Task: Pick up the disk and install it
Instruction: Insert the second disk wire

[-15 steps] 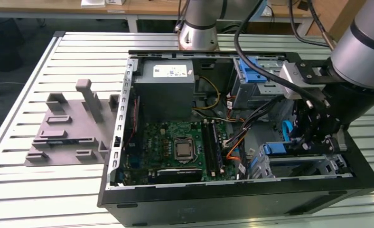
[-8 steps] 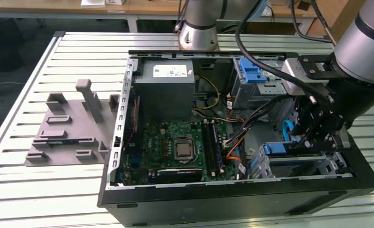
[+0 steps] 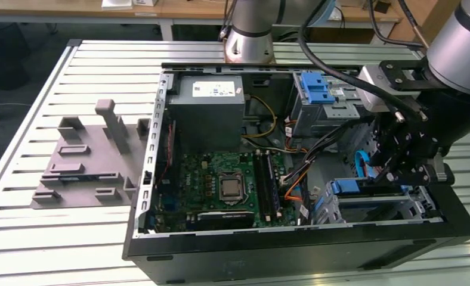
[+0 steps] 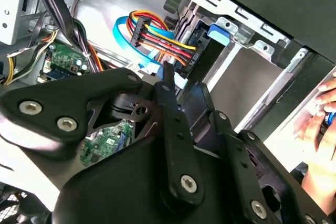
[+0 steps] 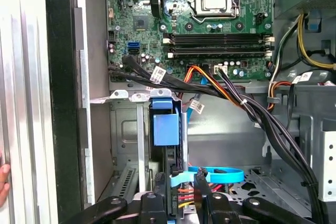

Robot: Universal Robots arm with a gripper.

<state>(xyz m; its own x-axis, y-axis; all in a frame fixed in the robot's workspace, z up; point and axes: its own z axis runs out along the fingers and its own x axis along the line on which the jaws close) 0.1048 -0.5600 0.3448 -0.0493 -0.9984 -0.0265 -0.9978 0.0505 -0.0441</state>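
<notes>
The disk (image 3: 364,192) stands on edge in the drive bay at the front corner of the open computer case (image 3: 299,250), on the exterior view's right. In the first wrist view the disk (image 5: 176,156) shows as a dark narrow edge with a blue plastic tab on top, between the bay's metal walls. My gripper (image 3: 387,177) hangs right over that bay, inside the case. In the first wrist view my gripper (image 5: 180,183) sits at the disk's near end, where red, yellow and orange wires run. The second wrist view has my gripper (image 4: 191,95) just short of the bay.
A grey power supply box (image 3: 211,110) and the green motherboard (image 3: 223,185) lie to the exterior view's left of the bay. A metal cage with a blue latch (image 3: 318,95) stands behind. Black cable bundles (image 5: 236,103) and a blue flat cable (image 5: 215,174) cross nearby. A person's hand (image 4: 320,124) rests outside the case.
</notes>
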